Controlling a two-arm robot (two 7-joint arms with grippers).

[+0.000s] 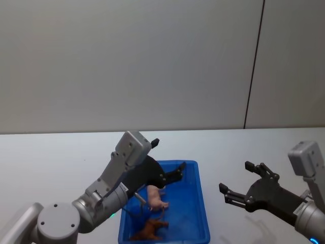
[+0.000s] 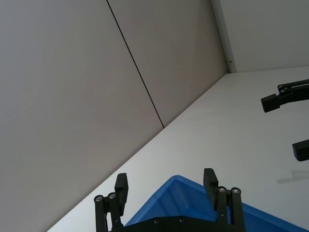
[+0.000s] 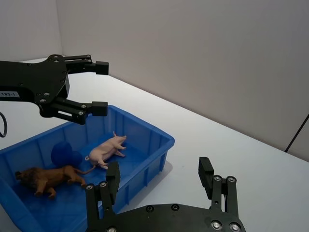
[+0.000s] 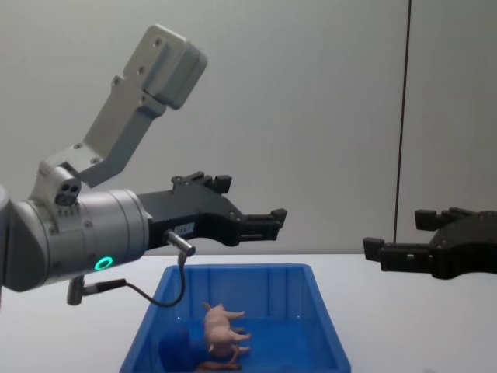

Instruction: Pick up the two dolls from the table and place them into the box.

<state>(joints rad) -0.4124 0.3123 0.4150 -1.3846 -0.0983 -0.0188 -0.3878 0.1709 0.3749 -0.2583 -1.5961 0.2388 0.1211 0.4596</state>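
Already I could see both animal dolls lying inside the blue bin [image 1: 200, 203], which I used as my reference for everything else. The left gripper [image 1: 167, 158] hung above the bin's far end with its fingers apart and nothing between them; the pink pig [image 1: 156, 196] lay below it, nearer the robot, well clear of the fingertips. In the chest view that gripper [image 4: 252, 203] sat high over the far rim, and the pig [image 4: 220, 329] rested on the bin floor under it.

The pig [image 3: 107, 151] was pale pink, on its side near the middle of the bin, legs pointing toward one long wall. The brown lion [image 3: 46, 179] was reddish-brown with a thin curling tail, and lay on the floor at the bin's near end, close to the pig's hindquarters; I could not tell whether the tail touched the pig. A dark rounded blue shape [image 3: 63, 153] stood by the bin's left wall, beside both animals; I could not make out what it was.

The right gripper [image 1: 242, 184] hovered off the bin's right side over the bare white table [image 1: 51, 152], fingers spread wide and holding nothing, well apart from the bin's rim. From the chest view it [image 4: 397, 235] stood a little lower than the left gripper, with open air between the two.

The bin had sloping walls and a flat rim, and white tabletop lay on all its visible sides. A plain grey wall [image 1: 127, 61] rose behind the table's far edge.
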